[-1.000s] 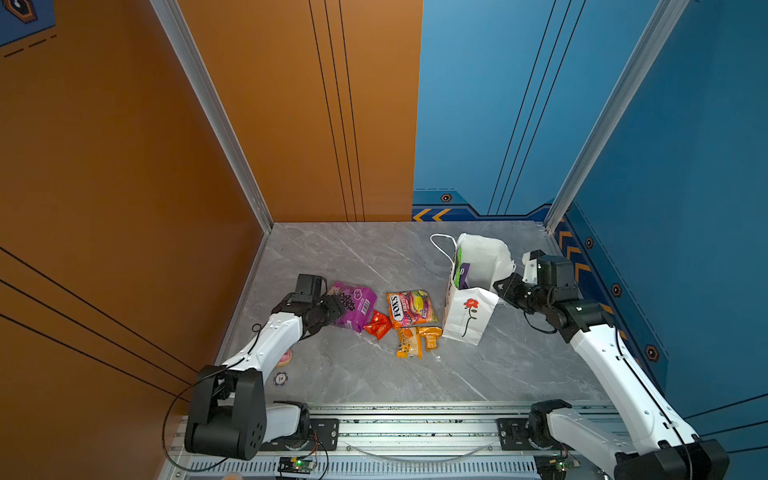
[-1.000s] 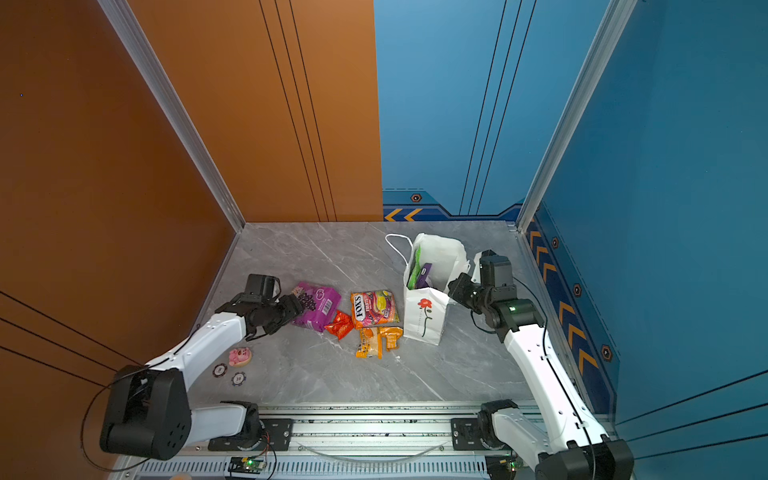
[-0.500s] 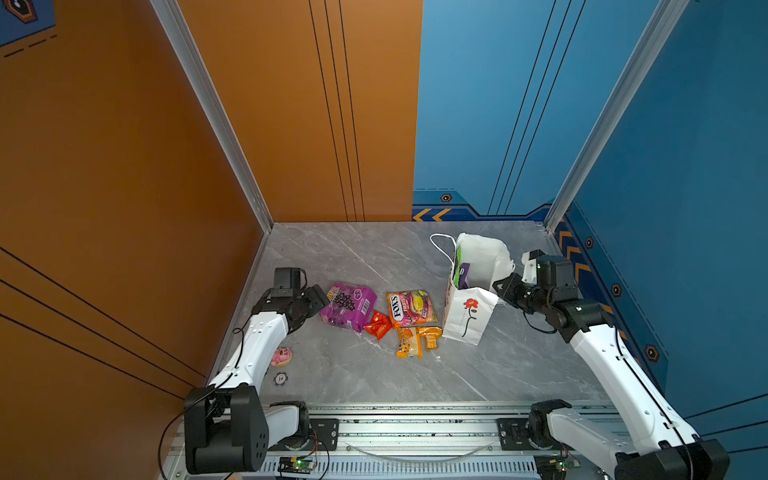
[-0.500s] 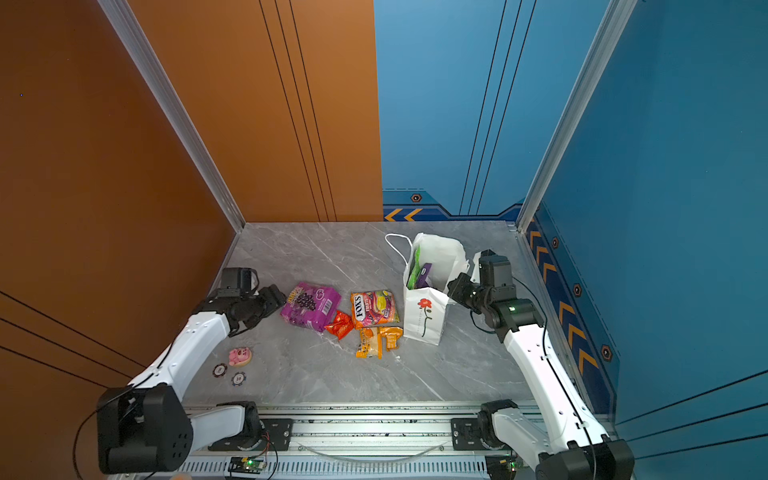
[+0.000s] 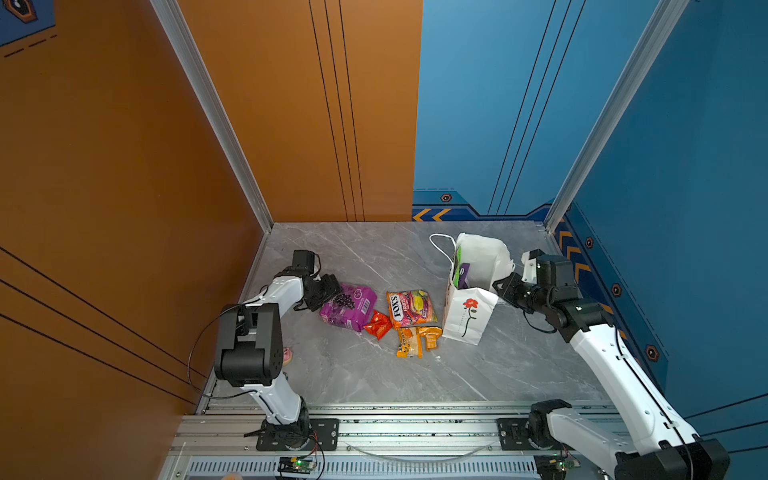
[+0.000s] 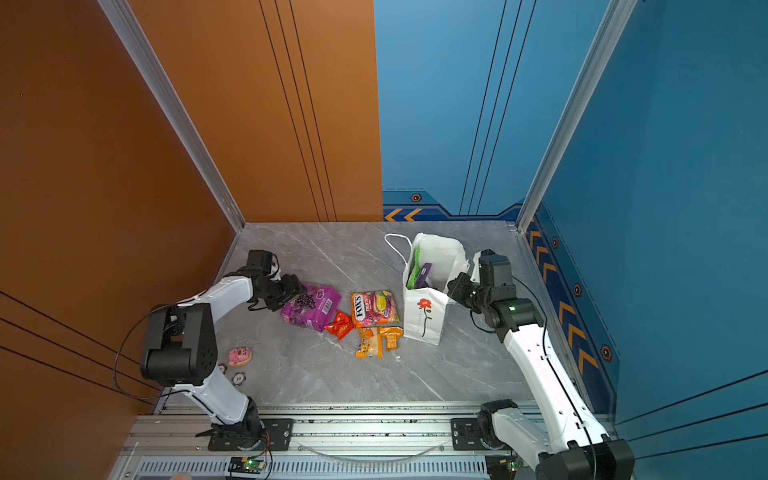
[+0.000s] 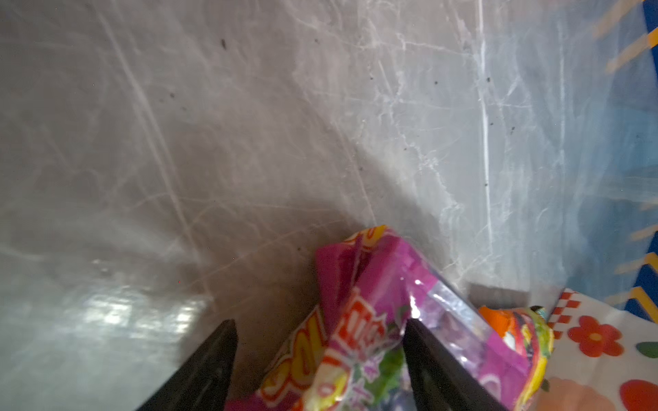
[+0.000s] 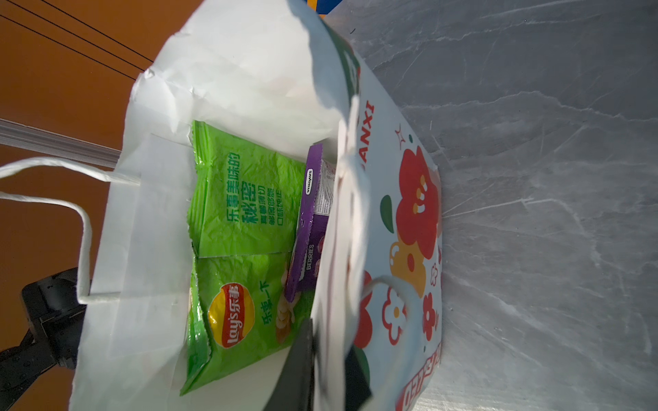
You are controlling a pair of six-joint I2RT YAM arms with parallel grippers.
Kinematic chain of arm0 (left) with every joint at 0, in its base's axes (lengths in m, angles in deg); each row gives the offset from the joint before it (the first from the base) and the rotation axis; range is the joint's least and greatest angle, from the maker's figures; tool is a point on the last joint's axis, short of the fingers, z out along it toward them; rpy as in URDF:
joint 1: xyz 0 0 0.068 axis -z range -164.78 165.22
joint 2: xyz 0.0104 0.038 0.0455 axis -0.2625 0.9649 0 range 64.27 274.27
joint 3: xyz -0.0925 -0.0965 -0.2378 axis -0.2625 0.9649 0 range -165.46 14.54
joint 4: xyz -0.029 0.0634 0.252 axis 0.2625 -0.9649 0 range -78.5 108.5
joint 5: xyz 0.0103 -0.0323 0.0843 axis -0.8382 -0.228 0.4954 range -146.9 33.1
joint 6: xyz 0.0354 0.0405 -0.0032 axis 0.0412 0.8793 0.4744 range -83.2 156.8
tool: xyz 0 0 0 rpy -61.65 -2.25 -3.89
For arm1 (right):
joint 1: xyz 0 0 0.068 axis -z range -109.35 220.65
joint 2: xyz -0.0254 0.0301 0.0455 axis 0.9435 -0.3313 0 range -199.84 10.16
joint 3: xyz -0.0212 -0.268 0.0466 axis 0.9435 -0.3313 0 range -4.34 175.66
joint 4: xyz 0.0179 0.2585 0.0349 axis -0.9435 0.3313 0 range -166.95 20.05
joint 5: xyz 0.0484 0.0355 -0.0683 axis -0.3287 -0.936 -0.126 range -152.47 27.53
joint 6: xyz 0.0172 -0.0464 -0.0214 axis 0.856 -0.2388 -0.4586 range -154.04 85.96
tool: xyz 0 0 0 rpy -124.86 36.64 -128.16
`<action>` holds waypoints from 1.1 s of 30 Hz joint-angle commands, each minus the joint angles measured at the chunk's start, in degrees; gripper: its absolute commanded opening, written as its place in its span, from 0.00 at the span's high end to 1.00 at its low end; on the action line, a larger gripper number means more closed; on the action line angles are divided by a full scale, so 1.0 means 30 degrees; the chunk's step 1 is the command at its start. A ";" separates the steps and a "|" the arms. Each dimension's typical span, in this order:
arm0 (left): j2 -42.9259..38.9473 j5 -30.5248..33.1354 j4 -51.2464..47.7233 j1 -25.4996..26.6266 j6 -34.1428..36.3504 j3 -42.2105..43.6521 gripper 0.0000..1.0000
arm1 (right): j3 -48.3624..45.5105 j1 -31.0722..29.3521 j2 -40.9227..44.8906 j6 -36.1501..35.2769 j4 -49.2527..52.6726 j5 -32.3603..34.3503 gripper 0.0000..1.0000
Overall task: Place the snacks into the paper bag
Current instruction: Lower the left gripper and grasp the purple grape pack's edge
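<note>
Top views: marble surface (image 5: 374, 374); orange wall (image 5: 124, 166) L; blue wall (image 5: 685, 166) R.

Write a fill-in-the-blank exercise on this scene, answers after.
The right gripper is shut on the rim of the paper bag, whose front shows one ____ flower.
The Lay's packet inside the bag is ____.
The left gripper, jaws ____, is at the edge of the purple packet.
The FOX'S packet lies between the purple packet and the paper ____.
Missing words: red; green; open; bag.
</note>
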 commanded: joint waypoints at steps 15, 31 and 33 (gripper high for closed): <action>-0.6180 0.1327 0.2002 0.1203 -0.1397 0.6354 0.86 | 0.0851 -0.0137 -0.0664 -0.0672 0.0857 0.0887 0.82; -0.9325 0.3298 0.2237 0.2298 -0.2025 0.7033 1.00 | 0.4908 -0.0157 -0.3550 -0.3213 0.4343 0.2706 0.47; -0.9465 0.3380 0.2140 0.2386 -0.2025 0.6902 1.00 | 0.5485 -0.0231 -0.4153 -0.3376 0.4573 0.2740 0.46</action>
